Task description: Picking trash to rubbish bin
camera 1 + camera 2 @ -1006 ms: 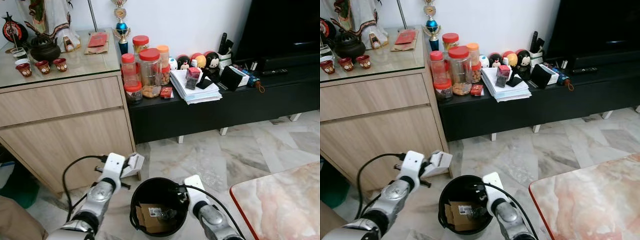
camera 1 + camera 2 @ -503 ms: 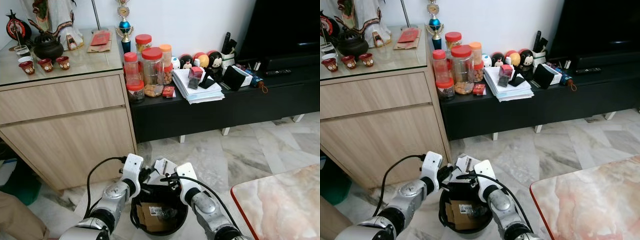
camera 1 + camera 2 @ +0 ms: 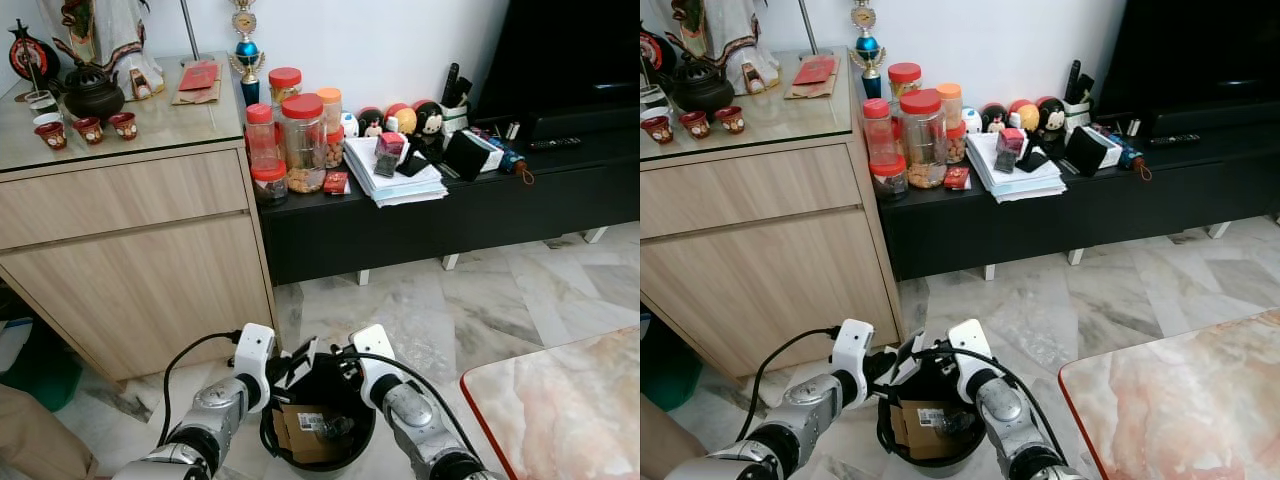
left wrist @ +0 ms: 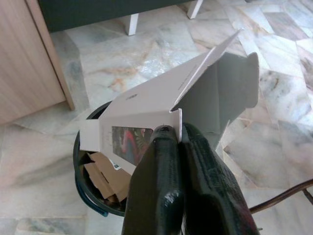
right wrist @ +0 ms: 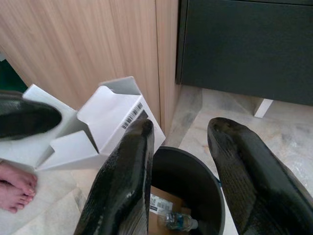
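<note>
Marble floor [image 3: 470, 300] runs before your wooden cabinet [image 3: 130, 250]. Your black rubbish bin [image 3: 272, 440] holds cardboard. Above its rim, your left gripper [image 4: 178, 142] pinches a white carton [image 4: 195, 93]; your right gripper [image 5: 178, 142] hovers alongside, fingers spread, empty.

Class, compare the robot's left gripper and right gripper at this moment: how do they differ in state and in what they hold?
The left gripper is shut on a white carton; the right gripper is open and holds nothing. The left holds the carton over the black rubbish bin; the right hovers beside the carton. Both have black fingers and are above the bin.
</note>
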{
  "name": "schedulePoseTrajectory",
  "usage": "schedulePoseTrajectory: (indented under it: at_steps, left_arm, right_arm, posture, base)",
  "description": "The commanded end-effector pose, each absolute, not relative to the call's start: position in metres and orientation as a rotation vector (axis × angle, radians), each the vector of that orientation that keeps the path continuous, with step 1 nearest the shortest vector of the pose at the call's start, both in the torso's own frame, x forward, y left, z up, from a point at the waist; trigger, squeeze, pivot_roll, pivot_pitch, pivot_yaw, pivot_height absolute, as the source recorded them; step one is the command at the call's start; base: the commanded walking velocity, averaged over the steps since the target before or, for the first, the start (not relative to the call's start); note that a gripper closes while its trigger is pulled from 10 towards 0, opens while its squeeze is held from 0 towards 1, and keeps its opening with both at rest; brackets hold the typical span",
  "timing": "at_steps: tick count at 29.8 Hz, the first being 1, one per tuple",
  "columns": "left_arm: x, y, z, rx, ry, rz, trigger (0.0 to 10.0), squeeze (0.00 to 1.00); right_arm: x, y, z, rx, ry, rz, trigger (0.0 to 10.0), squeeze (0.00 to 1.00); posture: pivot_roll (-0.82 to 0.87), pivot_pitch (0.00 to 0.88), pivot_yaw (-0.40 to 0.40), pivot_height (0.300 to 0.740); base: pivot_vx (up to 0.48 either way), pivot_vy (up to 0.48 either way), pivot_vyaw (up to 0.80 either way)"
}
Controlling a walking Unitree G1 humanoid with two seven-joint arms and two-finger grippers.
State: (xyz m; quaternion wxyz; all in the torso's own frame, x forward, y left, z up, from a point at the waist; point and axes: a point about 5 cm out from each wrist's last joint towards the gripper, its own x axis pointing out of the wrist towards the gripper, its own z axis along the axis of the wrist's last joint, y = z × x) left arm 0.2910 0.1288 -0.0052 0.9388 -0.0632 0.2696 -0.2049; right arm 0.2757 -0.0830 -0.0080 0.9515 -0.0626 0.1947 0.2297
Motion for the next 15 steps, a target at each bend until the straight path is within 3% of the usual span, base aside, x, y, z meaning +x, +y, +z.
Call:
schedulePoseTrajectory:
  at_steps: [1, 15]
  left_arm:
    - [0.2912, 0.1307, -0.0053, -0.15, 0.559, -0.412, 10.0, 0.0]
    - [0.2918, 0.1241, -0.0033, -0.184, 0.555, -0.461, 10.0, 0.0]
  right_arm:
    - [0.2784, -0.0815, -0.0046, -0.132, 0.375, 0.47, 10.0, 0.0]
    - [0.2805, -0.0815, -0.002, -0.124, 0.36, 0.463, 10.0, 0.0]
  posture:
    - [0.18, 0.004, 0.031, 0.74]
    - [0.18, 0.004, 0.031, 0.74]
  base:
    - [0.0, 0.0, 0.0]
    - [0.0, 0.0, 0.0]
